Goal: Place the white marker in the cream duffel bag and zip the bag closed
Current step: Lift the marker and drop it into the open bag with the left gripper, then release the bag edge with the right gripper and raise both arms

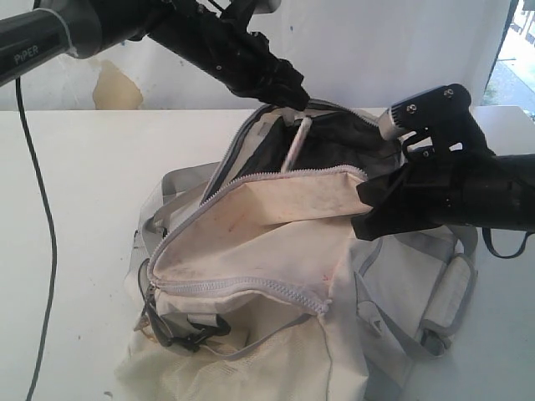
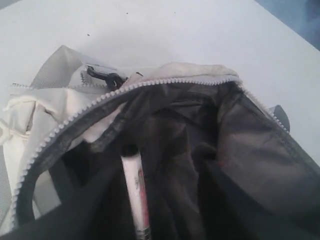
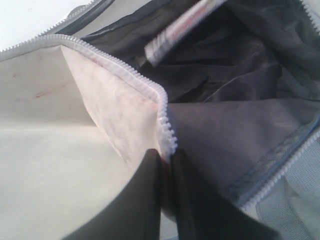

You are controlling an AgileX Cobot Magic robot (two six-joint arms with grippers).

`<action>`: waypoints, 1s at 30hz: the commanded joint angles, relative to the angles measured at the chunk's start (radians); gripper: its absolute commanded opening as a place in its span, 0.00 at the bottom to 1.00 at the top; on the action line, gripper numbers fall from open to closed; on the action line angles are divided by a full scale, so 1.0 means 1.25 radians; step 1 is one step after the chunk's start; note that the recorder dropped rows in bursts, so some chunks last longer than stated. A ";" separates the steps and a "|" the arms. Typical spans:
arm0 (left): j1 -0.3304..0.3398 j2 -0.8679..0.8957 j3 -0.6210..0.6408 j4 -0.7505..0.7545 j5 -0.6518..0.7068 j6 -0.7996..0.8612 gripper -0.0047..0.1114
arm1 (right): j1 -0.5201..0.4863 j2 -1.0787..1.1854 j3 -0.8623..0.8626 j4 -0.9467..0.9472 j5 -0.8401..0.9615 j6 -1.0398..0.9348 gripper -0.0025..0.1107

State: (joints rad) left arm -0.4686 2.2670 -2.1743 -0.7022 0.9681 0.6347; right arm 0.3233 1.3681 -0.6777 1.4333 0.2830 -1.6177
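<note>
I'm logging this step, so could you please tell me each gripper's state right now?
Left gripper: partly open, holding nothing.
Right gripper: closed on the zipper edge of the cream duffel bag.

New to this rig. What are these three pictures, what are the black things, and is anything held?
The black things are two robot arms working over a white table. One picture views the scene from outside; the other two come from cameras on each arm's wrist. A cream duffel bag lies unzipped on the table. The right gripper is pinched shut on the bag's zipper edge, holding the mouth open. The white marker leans inside the bag, below the left gripper, whose jaws look spread wider than it, so it seems not gripped.
</note>
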 commanded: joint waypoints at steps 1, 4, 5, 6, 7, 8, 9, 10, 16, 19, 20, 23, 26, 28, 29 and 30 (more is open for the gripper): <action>-0.002 -0.011 -0.002 0.013 0.044 0.007 0.54 | -0.004 -0.007 0.003 -0.005 0.008 0.001 0.02; -0.002 -0.020 -0.002 0.073 0.074 -0.009 0.54 | -0.004 -0.007 0.003 -0.005 0.008 0.001 0.02; -0.002 -0.027 -0.002 0.097 0.080 -0.026 0.54 | -0.004 -0.007 0.003 -0.005 0.008 0.001 0.02; -0.002 -0.032 -0.002 0.138 0.086 -0.054 0.54 | -0.004 -0.007 0.003 -0.005 0.008 0.001 0.02; -0.002 -0.040 -0.002 0.180 0.093 -0.090 0.54 | -0.004 -0.007 0.003 -0.005 0.006 0.001 0.02; -0.002 -0.045 -0.002 0.225 0.097 -0.117 0.54 | -0.004 -0.007 0.003 -0.005 0.003 0.001 0.02; -0.002 -0.054 -0.002 0.265 0.108 -0.148 0.54 | -0.004 -0.007 0.003 -0.005 -0.002 0.001 0.02; -0.002 -0.061 -0.002 0.296 0.126 -0.167 0.54 | -0.004 -0.007 0.001 -0.003 -0.008 0.001 0.02; -0.002 -0.095 -0.002 0.405 0.202 -0.230 0.54 | -0.004 -0.007 -0.019 0.019 -0.094 0.008 0.02; -0.002 -0.108 -0.002 0.449 0.202 -0.259 0.54 | -0.004 -0.006 -0.045 0.049 -0.105 0.035 0.02; -0.002 -0.113 -0.002 0.456 0.202 -0.261 0.54 | -0.004 -0.004 -0.056 0.049 -0.100 0.045 0.02; -0.002 -0.126 -0.002 0.496 0.202 -0.282 0.54 | -0.004 0.015 -0.093 0.049 -0.080 0.058 0.02; -0.002 -0.141 0.005 0.543 0.202 -0.317 0.54 | -0.004 0.052 -0.132 0.049 -0.055 0.062 0.05; -0.002 -0.157 0.018 0.562 0.202 -0.321 0.54 | -0.004 0.081 -0.158 0.049 -0.041 0.062 0.09; -0.002 -0.165 0.026 0.572 0.202 -0.325 0.54 | -0.004 0.092 -0.169 0.049 -0.041 0.062 0.11; -0.002 -0.172 0.039 0.576 0.202 -0.331 0.54 | -0.004 0.104 -0.179 0.049 -0.043 0.062 0.13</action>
State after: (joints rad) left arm -0.4686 2.0912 -2.1535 -0.0163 1.2146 0.2494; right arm 0.3233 1.4559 -0.8611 1.4873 0.2187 -1.5486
